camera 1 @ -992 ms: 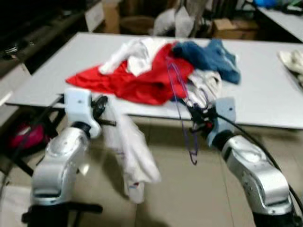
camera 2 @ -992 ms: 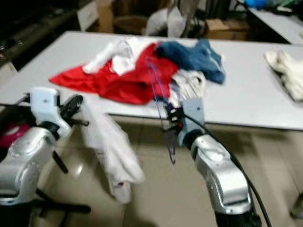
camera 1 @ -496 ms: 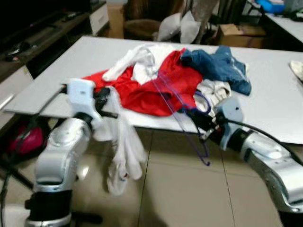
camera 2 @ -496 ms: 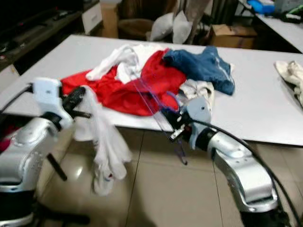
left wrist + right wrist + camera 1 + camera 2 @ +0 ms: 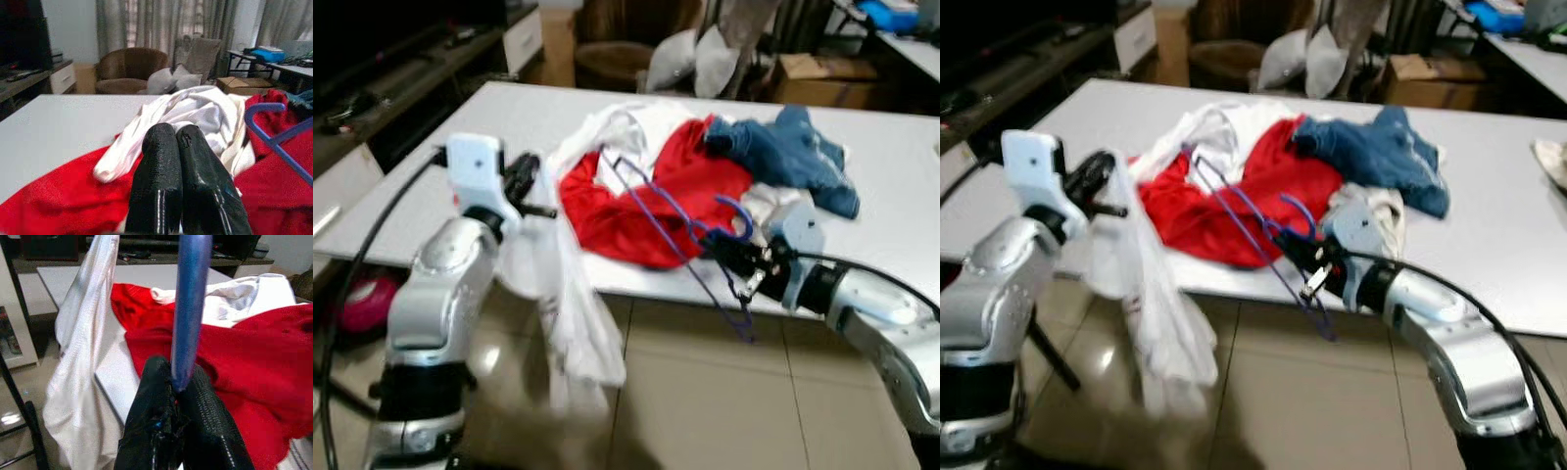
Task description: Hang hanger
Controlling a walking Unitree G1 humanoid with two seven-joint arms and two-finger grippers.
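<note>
Blue hanger (image 5: 677, 223): thin wire frame, tilted, held in the air by the right gripper in front of and above the clothes pile, its lower end hanging past the edge over the floor. Hook curls up beside the right gripper (image 5: 736, 257).

Right gripper: fingers clenched on the hanger's blue bar; right wrist view shows the bar (image 5: 188, 308) pinched between the two black pads (image 5: 208, 426). Gripper sits at the table's front edge, right of the red garment (image 5: 636, 206).

Left gripper (image 5: 524, 181): fingers pressed together, grasping a white garment (image 5: 570, 304) at its top. The cloth hangs from it down past the table edge toward the floor. Left wrist view shows the closed fingers (image 5: 161, 186) pointed at the pile; the pinch point itself is partly hidden, so grasp is read from the eye views.

Pile on the white table (image 5: 440, 166): red garment in front, white clothing (image 5: 631, 127) behind and over it, blue denim item (image 5: 793, 157) to the right rear, pale cloth (image 5: 1386, 211) just behind the right gripper.

Surroundings: tiled floor (image 5: 705, 401) in front of the table; brown armchair (image 5: 124, 68) and cardboard box (image 5: 822, 78) beyond it; dark low cabinet on the robot's left. Eye views slightly blurred.
</note>
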